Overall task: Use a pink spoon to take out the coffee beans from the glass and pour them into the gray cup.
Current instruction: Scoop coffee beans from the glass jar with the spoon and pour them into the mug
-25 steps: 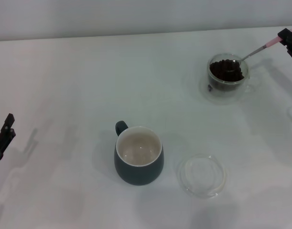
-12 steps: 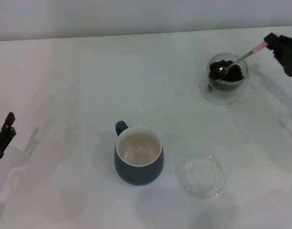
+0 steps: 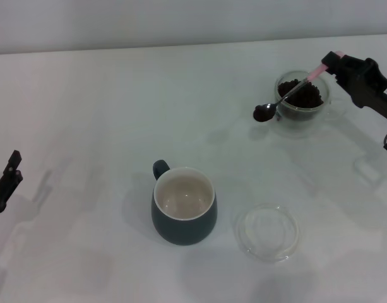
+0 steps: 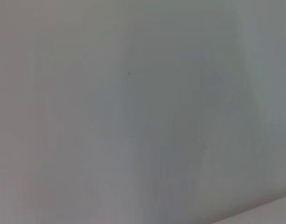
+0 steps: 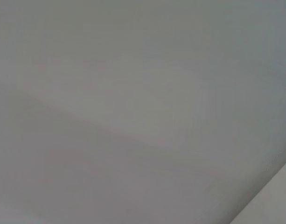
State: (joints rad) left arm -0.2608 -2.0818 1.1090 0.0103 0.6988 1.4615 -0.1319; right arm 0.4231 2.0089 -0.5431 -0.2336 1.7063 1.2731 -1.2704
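Observation:
The gray cup (image 3: 184, 206) stands in the middle front of the table, its cream inside empty. The clear glass (image 3: 302, 103) with coffee beans (image 3: 305, 95) stands at the back right. My right gripper (image 3: 335, 63) is shut on the pink handle of the pink spoon (image 3: 293, 95), above the glass. The spoon slants down to the left, and its bowl, filled with dark beans (image 3: 264, 113), hangs in the air just left of the glass. My left gripper (image 3: 6, 182) is parked at the far left edge. Both wrist views show only blank grey.
A shallow clear glass saucer (image 3: 267, 231) lies at the front right, next to the gray cup. The white table (image 3: 92, 113) reaches to a pale wall at the back.
My right gripper has moved left. The spoon's bowl has come up out of the glass with beans in it and now hangs left of the glass. The left arm has not moved.

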